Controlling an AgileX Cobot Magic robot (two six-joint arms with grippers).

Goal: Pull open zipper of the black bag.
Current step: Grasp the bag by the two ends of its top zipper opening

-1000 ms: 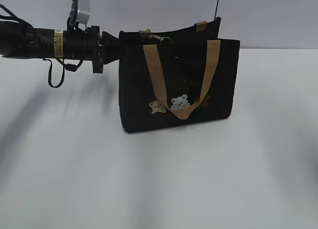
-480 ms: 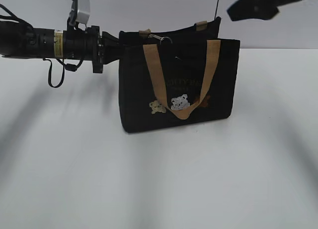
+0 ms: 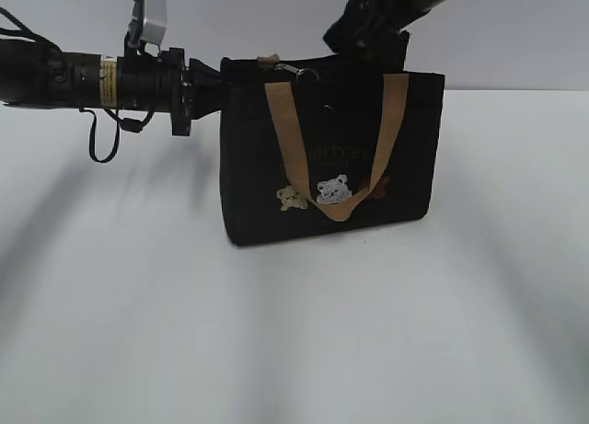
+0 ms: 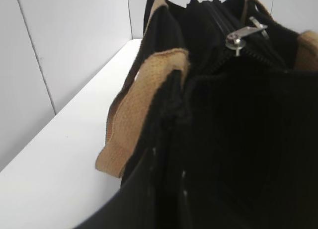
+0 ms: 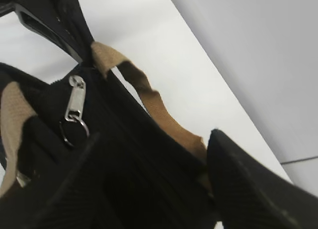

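Observation:
The black bag (image 3: pixel 331 157) stands upright mid-table, its tan handles hanging over front and back. Its zipper (image 4: pixel 258 50) runs along the top rim. The silver pull with its ring (image 3: pixel 299 72) lies near the left end, and it is also plain in the right wrist view as the pull (image 5: pixel 75 102). My left gripper (image 3: pixel 218 88) is shut on the bag's upper left edge, where the left gripper (image 4: pixel 174 164) shows only dark fabric between its jaws. My right gripper (image 3: pixel 368 38) hovers open over the top rim's right part, one finger (image 5: pixel 248 189) outside the back handle (image 5: pixel 159 110).
The white table (image 3: pixel 294 332) stretches in front of the bag. A pale wall (image 3: pixel 515 28) stands close behind it. The left arm (image 3: pixel 92 79) reaches in level from the left, with a loose black cable loop (image 3: pixel 103 139) hanging below it.
The right arm has come in from the upper right and swung down and left to just above the bag's top rim. The left arm and bag have stayed still.

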